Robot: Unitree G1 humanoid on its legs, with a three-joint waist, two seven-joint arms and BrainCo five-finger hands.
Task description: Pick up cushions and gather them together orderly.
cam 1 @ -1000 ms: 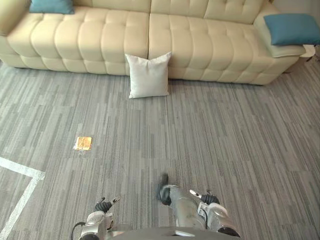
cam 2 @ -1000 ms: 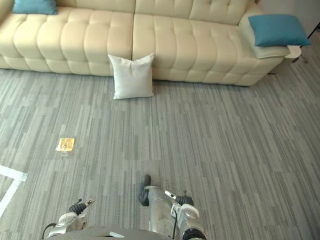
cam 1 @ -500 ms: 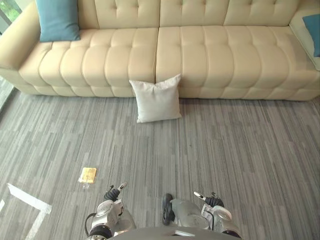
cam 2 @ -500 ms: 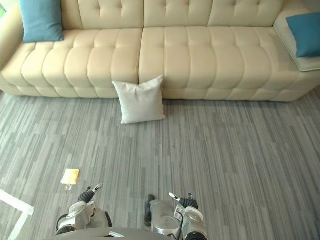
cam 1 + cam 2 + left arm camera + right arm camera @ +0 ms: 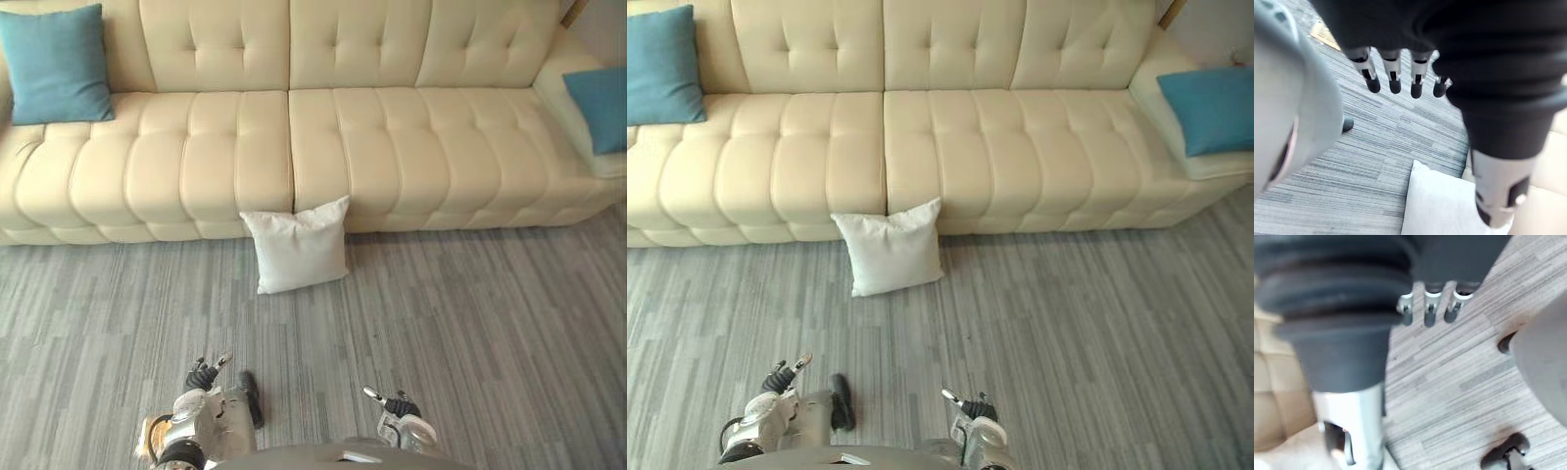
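Leaning on the sofa's (image 5: 411,147) front, a white cushion (image 5: 299,248) stands on the carpet (image 5: 470,323); teal cushions (image 5: 57,64) (image 5: 600,108) sit at both sofa ends. Left hand (image 5: 1393,81) and right hand (image 5: 1429,313) hang well short of the sofa, fingers relaxed, empty.

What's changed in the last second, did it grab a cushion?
Only the viewpoint changed: the robot has walked closer to the sofa, so the white cushion looks nearer. Nothing was grabbed or released; the left hand and right hand remain open and empty. The white cushion stays on the floor against the sofa, the left teal cushion and right teal cushion at its ends.
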